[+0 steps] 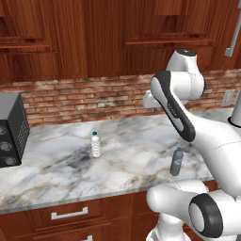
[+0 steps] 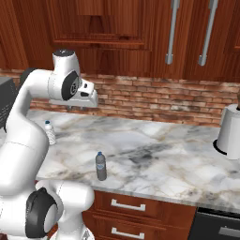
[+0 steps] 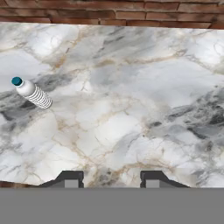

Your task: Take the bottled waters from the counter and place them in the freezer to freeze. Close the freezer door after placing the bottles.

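- Hand (image 3: 111,178) hung high over the counter (image 1: 132,141) with its two finger tips set well apart and nothing between them, so it was open and empty, looking down at bare marble.
- Whitish bottle (image 1: 95,144) stood upright on the counter, blue cap up; in the hand view it sat far off to the left of the finger tips, well apart from them and out of line with the gap between them.
- Its long axis ran vertical, so a grasp from the side across the ribbed body looked like the natural approach.
- Darker grey bottle (image 2: 101,166) also stood upright, near the front edge of the counter, close to the robot's base; it did not show in the hand view.
- Both bottles were well apart from each other, and neither was touched by the hand.
- Judging from the base views, the hand would have to come down a long way and shift sideways toward either bottle; which bottle lay nearer to it was hard to tell.
- Black appliance (image 1: 10,129) sat at the left end of the counter, beyond the whitish bottle, and a white canister (image 2: 229,131) stood at the far right.
- Neither the freezer nor its door appeared in any view, so the task seemed barely begun.
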Motion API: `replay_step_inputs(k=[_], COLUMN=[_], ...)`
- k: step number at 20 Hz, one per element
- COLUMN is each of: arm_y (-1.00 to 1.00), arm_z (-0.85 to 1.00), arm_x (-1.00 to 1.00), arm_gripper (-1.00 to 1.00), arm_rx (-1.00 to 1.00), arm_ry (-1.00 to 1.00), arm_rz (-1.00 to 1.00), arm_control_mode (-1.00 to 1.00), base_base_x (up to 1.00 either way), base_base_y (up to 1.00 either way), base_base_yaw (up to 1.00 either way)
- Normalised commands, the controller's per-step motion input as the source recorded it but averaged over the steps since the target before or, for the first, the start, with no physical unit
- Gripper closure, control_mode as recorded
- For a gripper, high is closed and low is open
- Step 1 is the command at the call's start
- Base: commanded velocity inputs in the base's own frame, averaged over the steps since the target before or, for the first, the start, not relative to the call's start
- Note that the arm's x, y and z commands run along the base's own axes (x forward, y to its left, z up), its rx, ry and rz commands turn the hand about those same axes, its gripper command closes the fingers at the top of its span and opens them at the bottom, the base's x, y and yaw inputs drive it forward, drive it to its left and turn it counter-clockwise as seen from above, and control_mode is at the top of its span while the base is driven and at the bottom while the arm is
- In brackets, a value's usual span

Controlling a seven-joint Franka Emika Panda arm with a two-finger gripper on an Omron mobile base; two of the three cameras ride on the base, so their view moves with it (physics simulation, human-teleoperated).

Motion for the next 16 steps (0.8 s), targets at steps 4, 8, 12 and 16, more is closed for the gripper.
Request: replay_step_inputs(k=[4,8,12,16], arm_y=[-0.37,-0.81,-0.83,-0.79], arm_z=[0.00,0.00,0.00,-0.01], arm_x=[0.00,-0.17,-0.39,-0.26], arm_gripper=[-1.00,-1.00,-1.00,-1.00], arm_rx=[0.03,0.20,0.28,0.19], arm_ry=[0.00,-0.03,-0.16,-0.19], arm_rz=[0.00,0.00,0.05,0.21], arm_control_mode=[-1.00,-1.00,-1.00,-1.00], base_base_x=[0.00,0.00,0.00,0.00], base_base_y=[0.00,0.00,0.00,0.00], base_base_yaw=[0.00,0.00,0.00,0.00])
